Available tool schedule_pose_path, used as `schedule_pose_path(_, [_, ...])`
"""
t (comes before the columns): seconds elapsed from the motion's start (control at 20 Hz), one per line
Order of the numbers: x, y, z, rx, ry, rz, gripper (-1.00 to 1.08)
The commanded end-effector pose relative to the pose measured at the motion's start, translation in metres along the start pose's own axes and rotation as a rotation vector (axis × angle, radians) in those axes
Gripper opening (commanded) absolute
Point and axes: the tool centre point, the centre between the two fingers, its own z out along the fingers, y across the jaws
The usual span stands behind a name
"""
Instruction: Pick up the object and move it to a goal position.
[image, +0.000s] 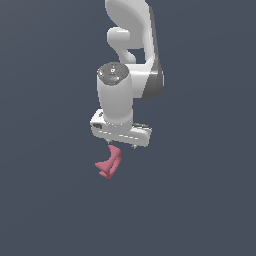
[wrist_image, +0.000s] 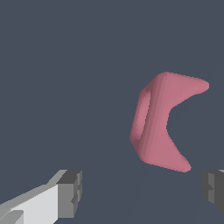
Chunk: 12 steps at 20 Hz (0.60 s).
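Observation:
The object (wrist_image: 157, 122) is a small pinkish-red piece with pointed lobes, lying on the dark grey floor. In the exterior view the object (image: 110, 165) shows just under the white hand, its upper tip in plain view below the hand. My gripper (image: 123, 146) hangs above it, pointing down. In the wrist view the gripper (wrist_image: 142, 190) is open, and the two grey fingertips (wrist_image: 72, 192) stand far apart. The object sits between their lines but ahead of them, nearer one fingertip, and neither touches it.
The plain dark grey floor (image: 50, 200) fills both views. The white arm (image: 132, 45) rises behind the hand in the exterior view. No goal marker shows.

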Motion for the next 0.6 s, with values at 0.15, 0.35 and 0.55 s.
schedule_pose_path(0.15, [0.022,0.030,0.019,-0.022,-0.011,0.136,1.00])
schedule_pose_path(0.35, [0.031,0.044,0.028,-0.034,-0.015,0.198,1.00])
schedule_pose_path(0.55, [0.036,0.051,0.032,-0.040,-0.016,0.229,1.00])
